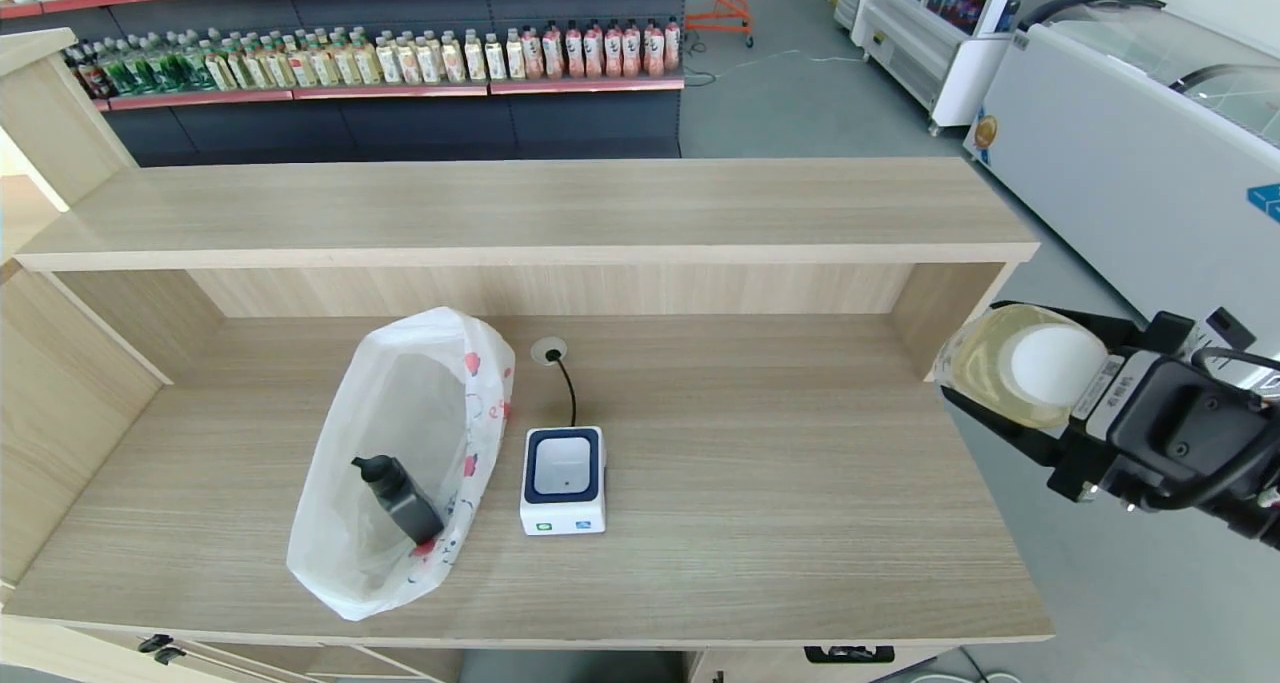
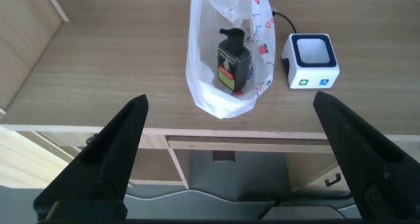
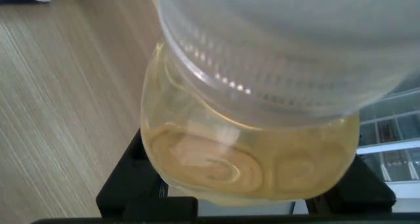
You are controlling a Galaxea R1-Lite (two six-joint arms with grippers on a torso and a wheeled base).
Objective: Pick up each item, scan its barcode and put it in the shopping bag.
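Note:
My right gripper [image 1: 1010, 383] is shut on a clear bottle of yellow liquid with a white cap [image 1: 1015, 365], held in the air just past the counter's right end. In the right wrist view the bottle [image 3: 256, 138] sits between the black fingers [image 3: 131, 184]. A white shopping bag [image 1: 400, 463] stands open on the counter's left part with a black pump bottle [image 1: 400, 498] inside; the left wrist view shows the bag [image 2: 223, 53] and the pump bottle [image 2: 233, 60]. The white scanner [image 1: 563, 478] sits just right of the bag. My left gripper [image 2: 230, 152] hangs open in front of the counter's near edge.
The wooden counter [image 1: 750, 483] has a raised back shelf [image 1: 520, 213] and side walls. The scanner's black cable [image 1: 568, 383] runs to a grommet hole behind it. Freezer chests [image 1: 1130, 133] stand to the right, and drink shelves [image 1: 380, 58] line the back.

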